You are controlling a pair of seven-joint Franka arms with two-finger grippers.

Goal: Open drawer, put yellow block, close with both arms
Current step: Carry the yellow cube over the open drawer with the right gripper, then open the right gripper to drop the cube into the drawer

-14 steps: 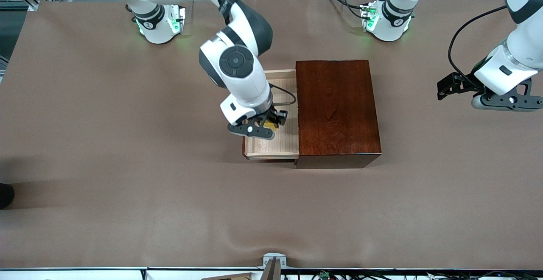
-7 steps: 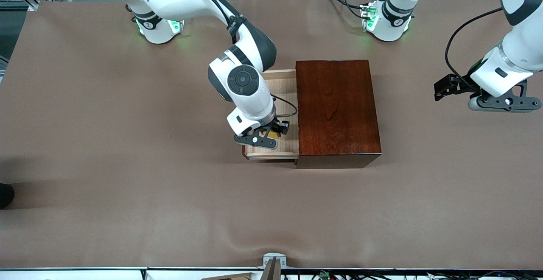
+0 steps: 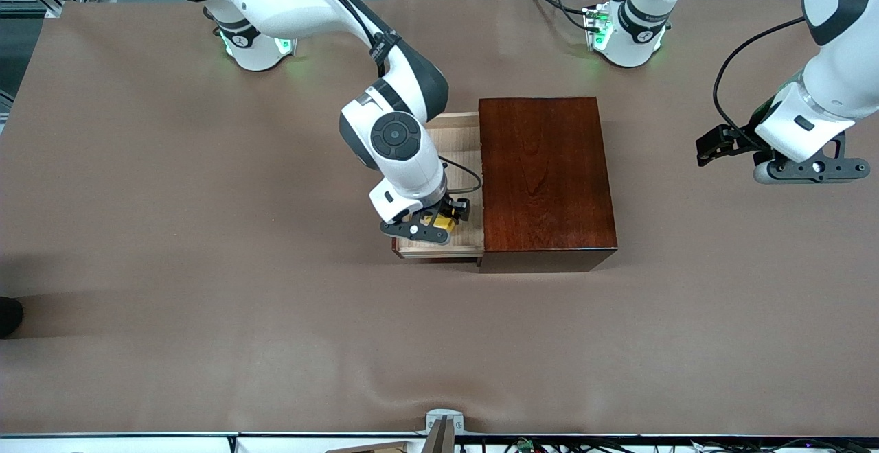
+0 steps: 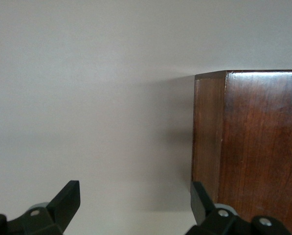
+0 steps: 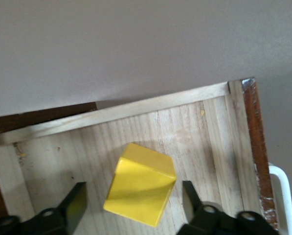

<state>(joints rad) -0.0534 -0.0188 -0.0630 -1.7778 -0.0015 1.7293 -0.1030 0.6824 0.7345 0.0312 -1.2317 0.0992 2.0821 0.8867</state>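
Counter (image 3: 206,233): brown sheet across the whole top, both arm bases with green lights along the edge farthest from the front camera

Box (image 3: 542,178): glossy dark mahogany, sits mid-counter. Left wrist view shows one corner and side of it (image 4: 253,142) against the bare counter

Drawer (image 3: 439,247): pulled out of the box toward the right arm's end of the counter, pale wood floor exposed. Right wrist view shows the tray floor (image 5: 57,161), light-wood side wall, dark reddish front edge, and a bit of the white handle (image 5: 285,196)

Right arm: reaches down from its base over the open drawer. Right pincer (image 3: 439,223) is low in the tray, at the part of the drawer nearer the front camera. Right wrist view: its fingers (image 5: 77,203) are spread apart, one on each side of the block, with a visible gap on both sides, so open and not gripping

Left arm: out over bare counter at its own end, well apart from the box. Left pincer (image 3: 714,145) hangs above the counter, pointed straight down. Left wrist view: both fingers (image 4: 67,200) stand wide apart with nothing between them, open, holding nothing

Yellow block (image 5: 141,183): resting on the drawer floor, turned at an angle to the tray walls, between the right pincer's fingers, clear of the tray walls. Front view shows just a yellow bit (image 3: 443,222) under the pincer
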